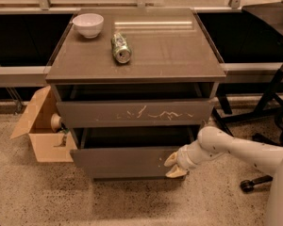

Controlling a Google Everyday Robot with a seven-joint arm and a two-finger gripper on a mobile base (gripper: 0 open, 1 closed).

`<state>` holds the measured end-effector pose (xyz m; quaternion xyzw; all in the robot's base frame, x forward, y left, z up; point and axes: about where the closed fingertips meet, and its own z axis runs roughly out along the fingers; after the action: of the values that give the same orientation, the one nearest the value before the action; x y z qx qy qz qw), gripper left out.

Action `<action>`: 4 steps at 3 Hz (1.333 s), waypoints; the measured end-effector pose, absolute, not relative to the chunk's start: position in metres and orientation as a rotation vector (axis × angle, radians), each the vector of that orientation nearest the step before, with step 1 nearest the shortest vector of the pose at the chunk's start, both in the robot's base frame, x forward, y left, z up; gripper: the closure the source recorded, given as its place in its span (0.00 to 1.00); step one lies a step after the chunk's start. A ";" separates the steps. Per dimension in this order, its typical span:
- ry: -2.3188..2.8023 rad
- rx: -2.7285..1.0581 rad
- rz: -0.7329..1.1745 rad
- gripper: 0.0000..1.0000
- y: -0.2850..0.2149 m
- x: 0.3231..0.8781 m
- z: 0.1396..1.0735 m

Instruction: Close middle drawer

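The middle drawer [125,161] is the dark grey-brown front with a tiny pale speck right of centre. It stands pulled out from the cabinet [137,55], and its dark inside shows above the front. My gripper [174,166] is at the right end of that front, touching or almost touching it. Its two pale fingertips stand a little apart and hold nothing. The white arm [236,149] reaches in from the right.
The scratched top drawer [134,113] is also slightly out. A white bowl [88,24] and a can [121,48] lying on its side are on the cabinet top. An open cardboard box [40,131] is on the floor at left, and chair legs [273,102] at right.
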<state>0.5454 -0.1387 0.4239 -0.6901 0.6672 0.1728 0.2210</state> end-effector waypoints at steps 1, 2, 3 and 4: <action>1.856 -1.897 0.457 0.58 -0.141 0.567 0.423; 1.878 -1.882 0.457 0.34 -0.143 0.586 0.417; 1.899 -1.869 0.464 0.11 -0.146 0.598 0.410; 1.872 -1.865 0.476 0.00 -0.148 0.595 0.420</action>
<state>0.5950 -0.1479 0.4197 -0.6766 0.6792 0.1725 0.2264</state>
